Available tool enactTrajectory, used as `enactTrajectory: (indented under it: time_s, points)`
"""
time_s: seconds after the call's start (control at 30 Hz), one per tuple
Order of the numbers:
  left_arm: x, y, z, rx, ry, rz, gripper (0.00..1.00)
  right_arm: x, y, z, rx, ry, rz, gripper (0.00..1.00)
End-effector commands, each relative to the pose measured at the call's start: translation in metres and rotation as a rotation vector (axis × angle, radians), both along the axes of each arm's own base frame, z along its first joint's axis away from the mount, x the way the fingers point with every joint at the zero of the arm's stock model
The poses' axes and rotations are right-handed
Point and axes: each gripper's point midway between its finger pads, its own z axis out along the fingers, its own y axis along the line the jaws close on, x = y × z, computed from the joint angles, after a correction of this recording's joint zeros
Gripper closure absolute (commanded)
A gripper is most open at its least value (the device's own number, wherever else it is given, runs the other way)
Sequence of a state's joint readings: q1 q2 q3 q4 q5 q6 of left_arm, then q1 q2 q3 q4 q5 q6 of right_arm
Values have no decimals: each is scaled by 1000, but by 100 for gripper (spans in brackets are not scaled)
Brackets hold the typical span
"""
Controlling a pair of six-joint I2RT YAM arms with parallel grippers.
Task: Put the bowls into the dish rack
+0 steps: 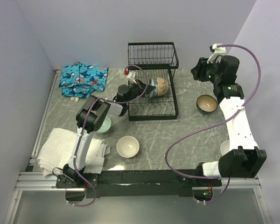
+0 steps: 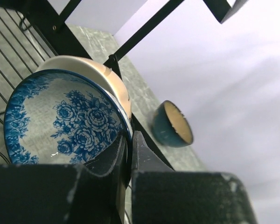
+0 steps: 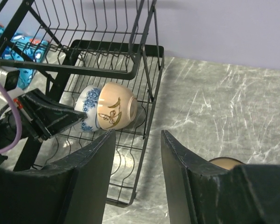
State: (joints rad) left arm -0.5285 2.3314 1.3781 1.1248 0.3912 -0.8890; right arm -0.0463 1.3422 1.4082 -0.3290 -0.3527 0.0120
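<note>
The black wire dish rack stands at the back middle of the table. Inside it a blue-and-white flowered bowl stands on edge against a cream bowl with a leaf drawing. My left gripper is shut on the flowered bowl's rim. My right gripper hangs open and empty to the right of the rack. A dark bowl with a tan inside sits on the table below it. A cream-white bowl sits near the front, and a pale green bowl is partly hidden by the left arm.
A folded white towel lies at the front left. A blue patterned cloth lies at the back left. A white round object peeks out beside the right arm. Walls close in on the left, back and right.
</note>
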Motion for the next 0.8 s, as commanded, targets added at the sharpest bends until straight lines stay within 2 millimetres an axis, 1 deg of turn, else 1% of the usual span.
enactTrajectory:
  time_s: [0.0,0.17,0.3,0.33,0.4,0.43,0.47,0.53,0.63,0.67,0.73,0.77]
  points:
    - [-7,0,54,-176,-55,-44,99,2,3,16,-51,-57,5,49]
    - [5,-4,45,-126,-49,-1,99,-2,6,14,-58,-56,11,49]
    - [15,-8,33,-93,-16,42,99,-2,7,7,-44,-48,14,49]
    - [19,-7,34,-88,-22,66,99,-3,8,6,-40,-49,16,49]
    - [24,-9,24,-38,10,100,99,-4,9,5,-32,-48,19,49]
    - [29,-7,24,-35,22,131,99,-4,9,3,-30,-46,20,49]
    - [29,-8,25,-27,23,137,99,-5,10,3,-28,-46,22,49]
    - [31,-7,18,4,40,148,99,-7,11,2,-26,-45,22,49]
    - [27,-9,15,13,45,125,98,-7,9,2,-26,-46,17,49]
    - [22,-12,15,22,39,88,98,-8,9,2,-27,-48,16,49]
    - [17,-11,10,42,56,70,96,-9,9,4,-27,-54,16,49]
    - [13,-11,14,43,51,48,95,-9,9,4,-27,-56,14,49]
